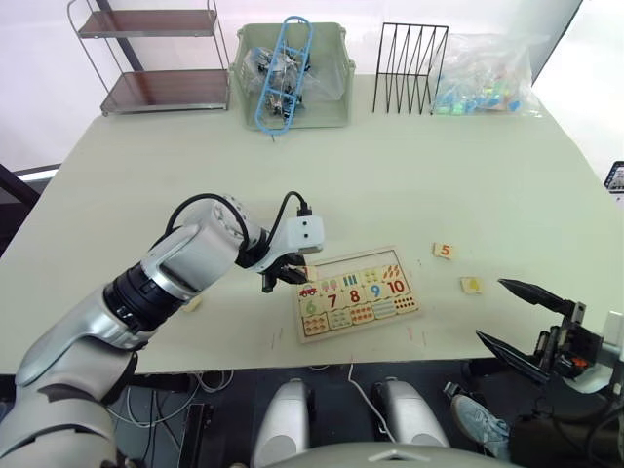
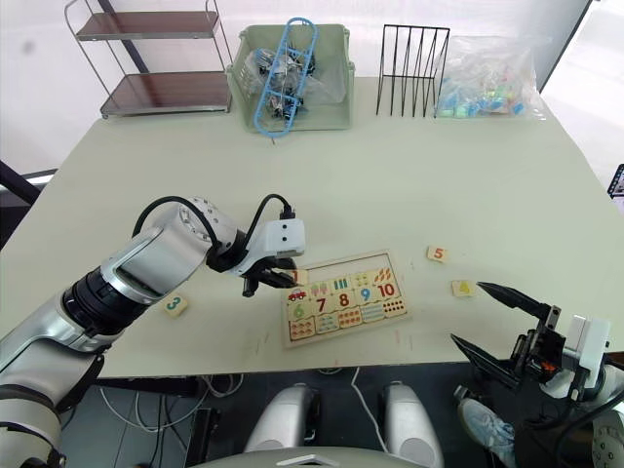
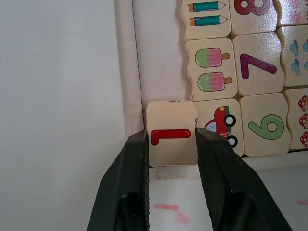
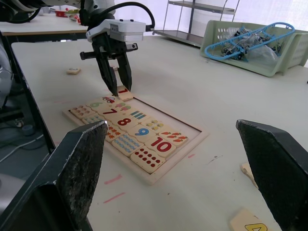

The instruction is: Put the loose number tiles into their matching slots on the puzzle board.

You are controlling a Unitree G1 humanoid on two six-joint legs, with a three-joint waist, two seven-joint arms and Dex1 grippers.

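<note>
Bright, even light fills the room, and the pale table (image 1: 468, 185) looks almost washed out toward its far edge. Shadows are soft and short, tucked close under the puzzle board (image 1: 356, 294). Up close, the right gripper (image 4: 183, 173) has dark, blurred jaws, while the board behind stays sharp.

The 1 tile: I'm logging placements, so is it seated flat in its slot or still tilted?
Still tilted. The 1 tile sits between the left gripper fingers, its near edge lapping over the puzzle board rim.
</note>
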